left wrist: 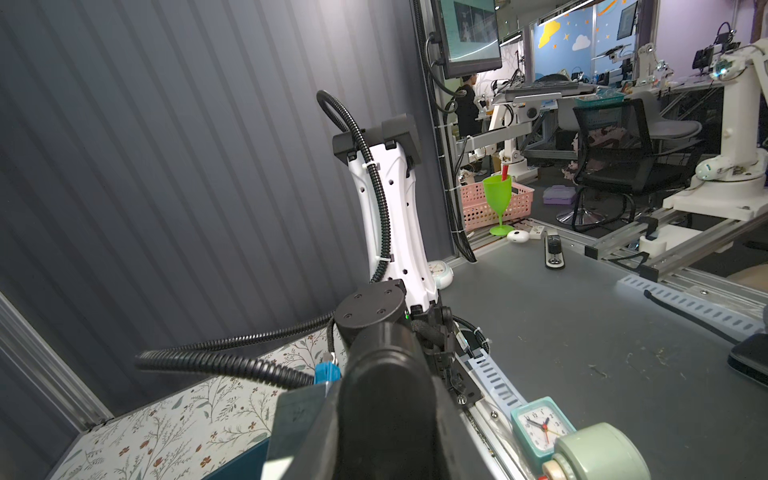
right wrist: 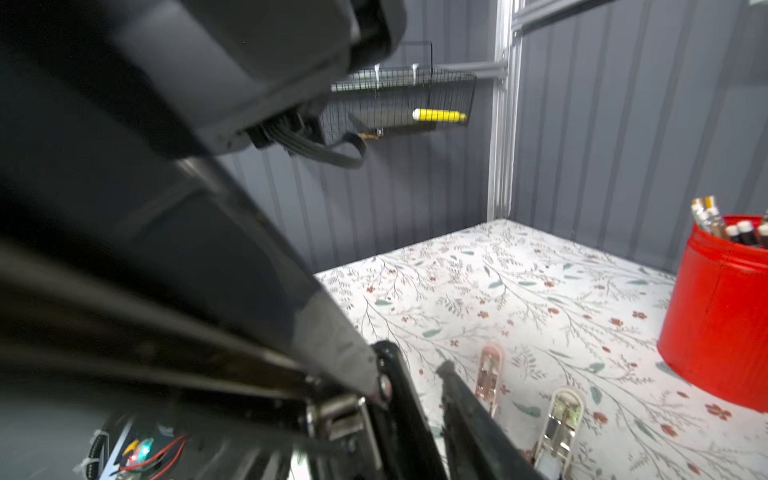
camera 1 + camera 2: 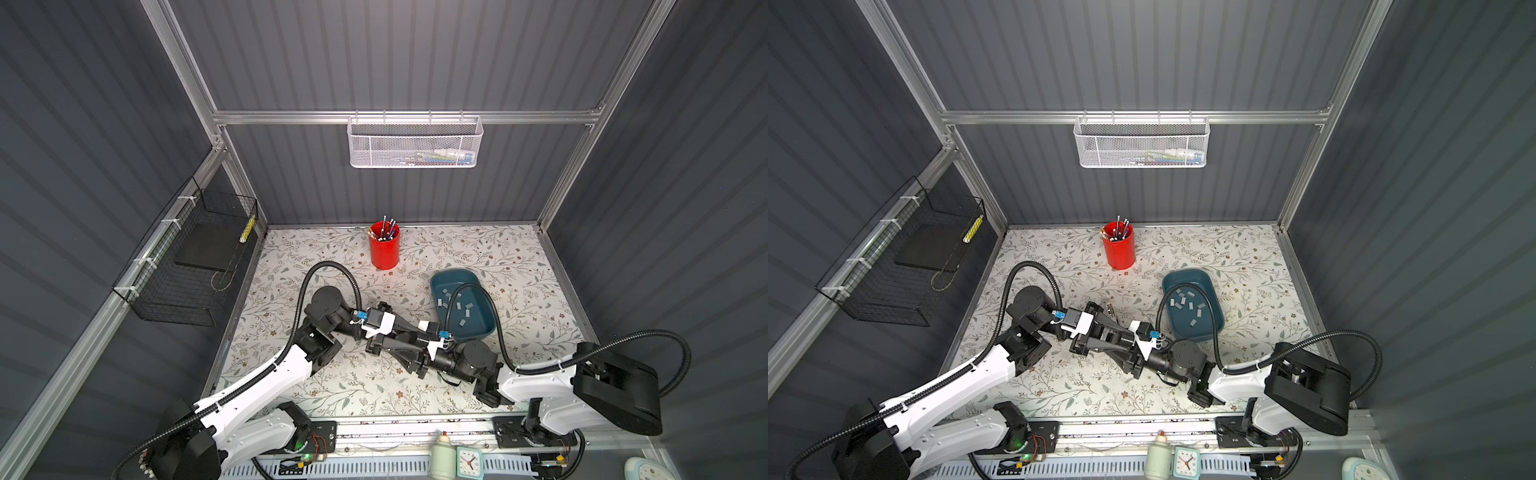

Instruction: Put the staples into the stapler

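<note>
The staples (image 3: 457, 305) lie in the tray (image 3: 453, 274), so we judge loading all ahead. Left gripper (image 3: 1121, 328) closed; right gripper (image 3: 1111, 342) we cannot tell.

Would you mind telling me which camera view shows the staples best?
Both top views: the staples lie scattered in the blue tray, seen clearly from above, with a cable crossing in front. Neither wrist view shows any staples.

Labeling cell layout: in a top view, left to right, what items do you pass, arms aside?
black wire basket → red pen cup → blue tray with the staples. White mesh basket left out: it spans cup and tray.
</note>
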Motion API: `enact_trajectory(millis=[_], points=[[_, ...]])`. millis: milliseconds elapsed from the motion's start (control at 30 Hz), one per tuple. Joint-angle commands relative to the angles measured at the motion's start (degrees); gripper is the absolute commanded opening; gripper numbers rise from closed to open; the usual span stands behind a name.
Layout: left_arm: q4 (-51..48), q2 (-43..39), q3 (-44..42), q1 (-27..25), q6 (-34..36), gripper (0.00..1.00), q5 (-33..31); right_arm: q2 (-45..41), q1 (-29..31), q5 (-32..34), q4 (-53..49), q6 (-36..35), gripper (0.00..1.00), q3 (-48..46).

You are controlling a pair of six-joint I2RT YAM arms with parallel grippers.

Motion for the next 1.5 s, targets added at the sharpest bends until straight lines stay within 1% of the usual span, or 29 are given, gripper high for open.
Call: enact_trajectory(millis=[0, 233, 367, 567, 833, 1000, 1100, 1167, 1233, 1267, 1300, 1333, 1400, 1433, 1467], points=[[5.0, -1.2, -0.3, -0.2, -0.5, 0.0, 0.6, -2.3, 0.2, -1.0, 4.5, 0.2, 0.57, -1.1], [2.5, -0.9, 0.2, -0.2, 1.2, 0.0, 0.6, -6.1, 0.3, -0.4, 0.2, 0.0, 0.58, -1.0], [2.5, -0.5, 0.3, -0.2, 1.2, 0.0, 0.7, -5.6, 0.3, -1.1, -1.3, 0.0, 0.56, 0.2], [2.7, -0.5, 0.4, -0.2, 1.1, 0.0, 0.7, -3.7, 0.2, -1.4, -1.3, 0.3, 0.51, 1.7], [3.2, -0.6, 0.3, -0.2, 0.6, 0.0, 0.9, -3.3, 0.2, -2.5, -1.6, 0.7, 0.45, 3.6], [3.4, -1.0, 0.2, -0.2, 0.6, 0.0, 0.6, -3.3, 0.3, -2.1, -1.7, 0.9, 0.37, 3.4], [3.3, -1.0, 0.2, -0.2, 0.6, 0.0, 0.2, -3.6, 0.3, -1.1, -1.7, 1.5, 0.27, 2.6], [2.6, -1.2, 0.2, -0.2, 0.7, 0.0, -1.8, -4.4, 0.2, 0.4, -2.6, 2.3, 0.21, 2.3], [-0.3, -1.8, 0.5, -0.2, 2.6, 0.0, -3.9, -5.9, 0.2, 2.7, -6.1, 3.6, 0.16, 2.6], [-2.3, -2.1, 0.9, -0.2, 3.9, 0.02, -5.1, -6.7, 0.3, 4.0, -8.6, 4.2, 0.15, 2.9], [-3.7, -2.4, 1.0, -0.2, 4.6, 0.17, -6.6, -7.6, 0.3, 5.3, -10.9, 4.9, 0.13, 3.1], [-4.9, -2.9, 1.1, -0.2, 5.0, 0.3, -8.8, -8.6, 0.3, 6.7, -13.7, 5.8, 0.12, 3.3], [-6.9, -3.8, 1.0, -0.2, 5.8, 0.39, -12.5, -10.4, 0.5, 9.6, -18.9, 7.6, 0.11, 3.7], [-8.0, -4.1, 1.1, -0.2, 6.0, 0.46, -15.0, -11.4, 0.5, 11.4, -22.0, 8.8, 0.1, 4.0], [-9.4, -4.4, 1.4, -0.2, 5.9, 0.55, -17.9, -12.5, 0.7, 13.3, -25.2, 10.0, 0.09, 4.3]])
